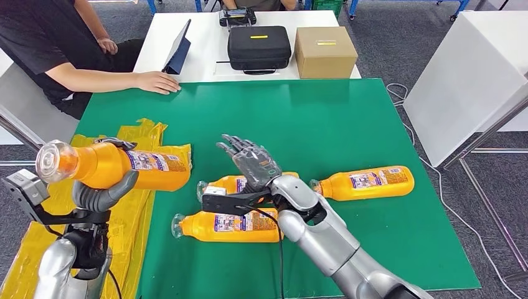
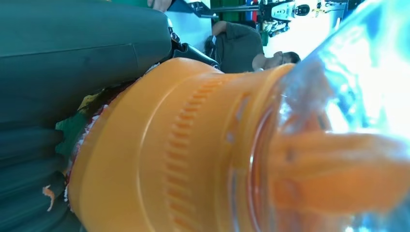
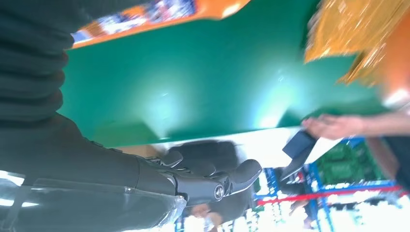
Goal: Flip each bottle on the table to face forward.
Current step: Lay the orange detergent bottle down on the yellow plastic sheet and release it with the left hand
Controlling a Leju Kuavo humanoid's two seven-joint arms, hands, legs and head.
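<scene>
The left hand [image 1: 103, 190] grips one bottle [image 1: 134, 165] around its body and holds it lifted, lying sideways with its clear cap toward the robot's left, above the yellow wrapping [image 1: 134, 215] at the left edge of the green surface [image 1: 311, 118]. In the left wrist view the bottle's orange neck and clear cap sit right in front of the lens, with the hand's grey cover beside them. Its printed label faces up toward the head camera.

The right hand [image 1: 249, 159] holds nothing, with its fingers [image 1: 233, 144] stretched out and apart. It hovers over the middle of the surface, above the bottle behind it [image 1: 227, 185], which its wrist partly covers.

Three bottles lie on their sides on the green: the covered one, a near bottle [image 1: 227, 227] just in front of it, and a right bottle [image 1: 367, 182] apart from those two. All three show labels upward, caps pointing to the robot's left.

I judge the task mid-way at best: one bottle is in hand being turned and not yet set down, and whether the three on the surface already count as facing forward cannot be told. A person's hand [image 1: 155, 82] rests on the far edge, clear of the bottles.
</scene>
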